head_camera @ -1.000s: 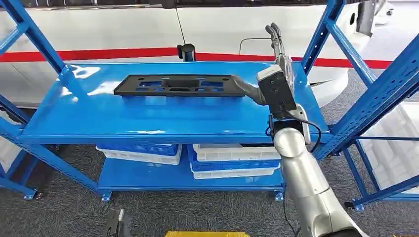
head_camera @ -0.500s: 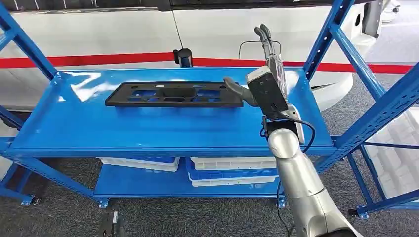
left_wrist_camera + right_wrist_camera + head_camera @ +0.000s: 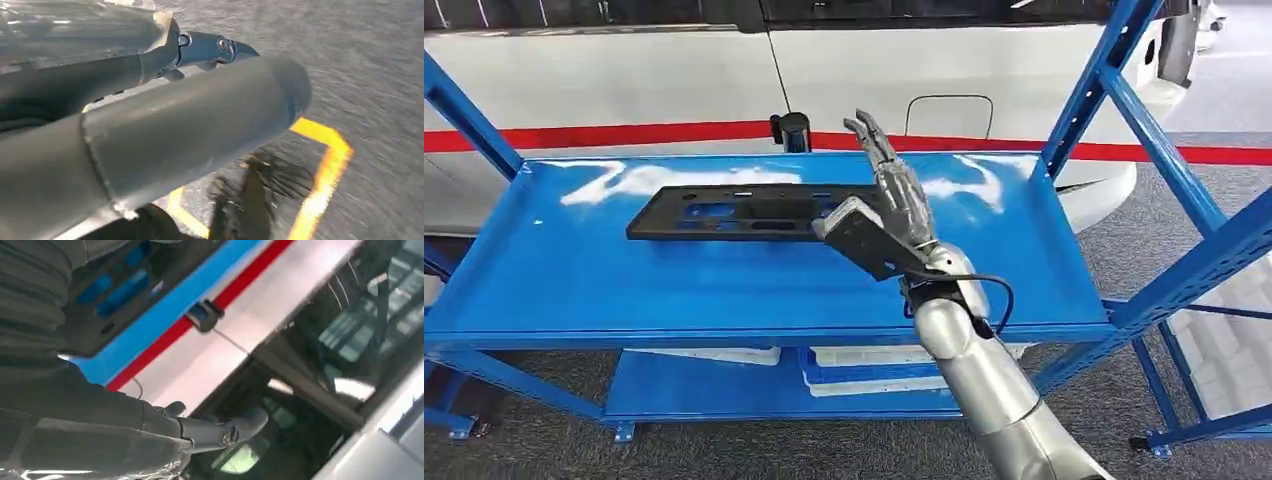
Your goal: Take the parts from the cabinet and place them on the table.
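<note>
Fingers (image 3: 879,150) of right hand (image 3: 902,200) spread, empty, black part (image 3: 734,212) just beside on shelf (image 3: 574,270)

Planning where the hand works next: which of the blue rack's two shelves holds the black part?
The upper shelf: the black part lies flat on it, beside the right hand. The lower shelf carries stacked white and blue trays instead.

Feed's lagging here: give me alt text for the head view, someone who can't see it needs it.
The robot's right hand, fingers spread and holding nothing, reaches over a blue shelf beside the right end of a flat black part. White and blue bins sit on the lower shelf.
</note>
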